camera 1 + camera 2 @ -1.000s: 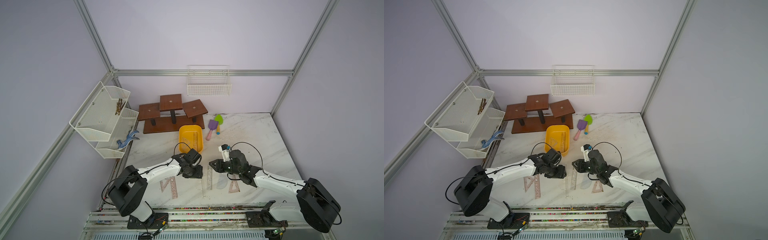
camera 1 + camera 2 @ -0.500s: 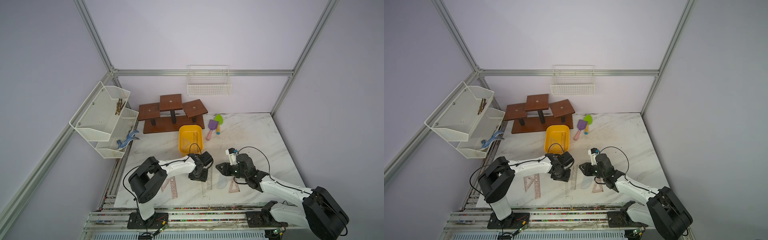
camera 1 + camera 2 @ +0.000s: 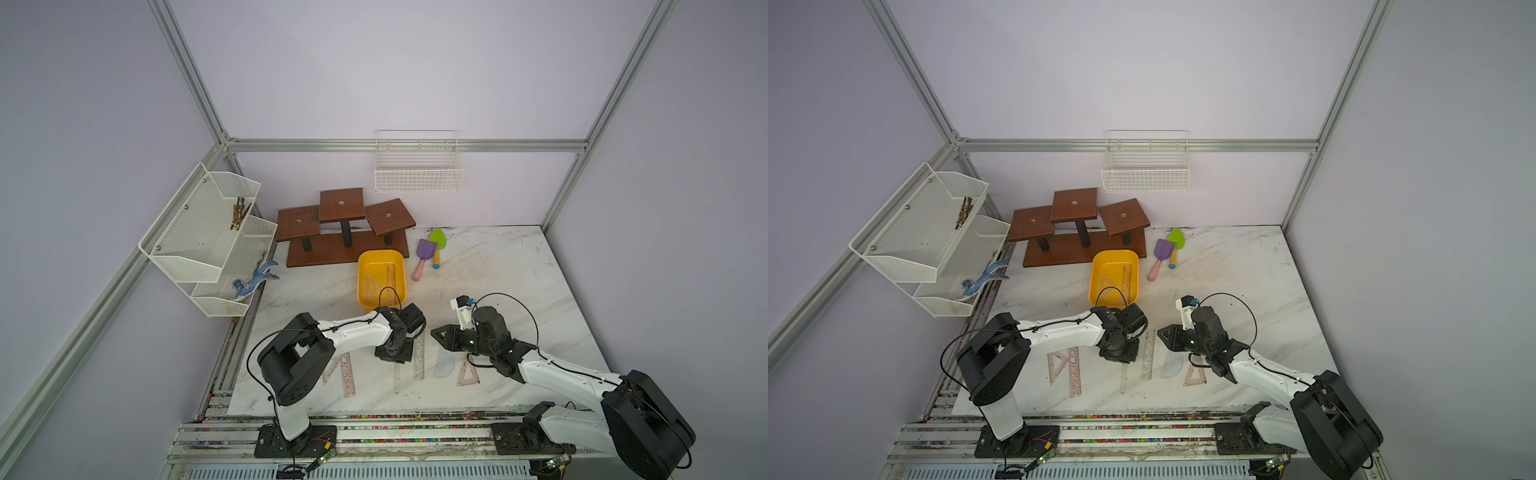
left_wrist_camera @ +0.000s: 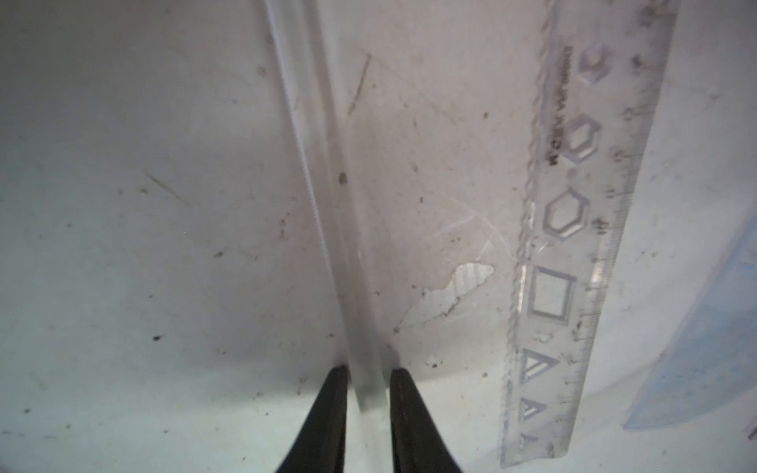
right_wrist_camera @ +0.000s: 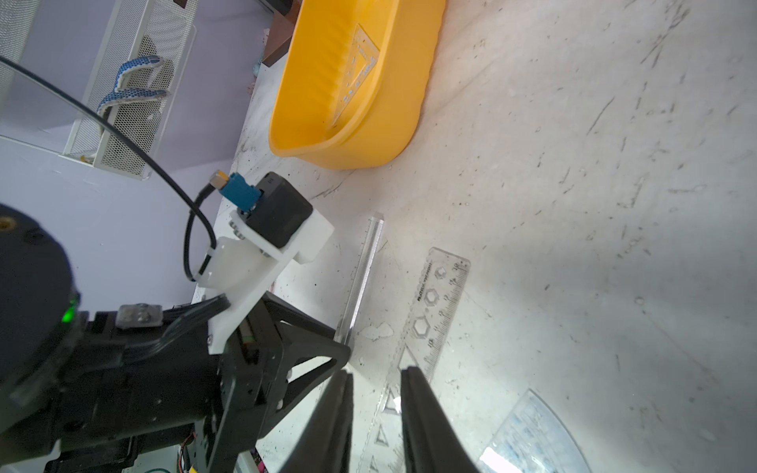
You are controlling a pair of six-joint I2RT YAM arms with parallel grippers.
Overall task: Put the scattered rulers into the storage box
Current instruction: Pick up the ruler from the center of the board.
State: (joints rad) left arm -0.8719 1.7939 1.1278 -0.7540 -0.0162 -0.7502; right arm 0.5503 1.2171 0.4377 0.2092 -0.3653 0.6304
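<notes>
While contact at the jaws couldn't be resolved, the geometry was clear.

Both top views: the left end effector [image 3: 395, 360] pointed down over the narrow clear ruler [image 3: 397, 380], whose tail stuck out from under it toward the robot's base. The storage box [image 3: 360, 286] sat on the opposite side of it, roughly on that long axis. The right end effector [image 3: 435, 332] was further off, past the stencil ruler [image 3: 419, 359], so the left arm was nearer.

Left wrist: the fingertips [image 4: 334, 393] flanked the clear ruler's two long edges, jaws narrow and set across its width. It lay flat on the tabletop [image 4: 123, 204]. Couldn't tell whether it was pinched. The stencil ruler [image 4: 581, 245] lay parallel just outside the jaws.

Right wrist: the right end effector [image 5: 377, 379] was slightly parted and empty. The clear ruler [image 5: 362, 278] ran from the left tips toward the box [image 5: 393, 114], which held a set square [image 5: 360, 53].

Likely next: squeeze across the width, lift, carry along the axis to the box.
</notes>
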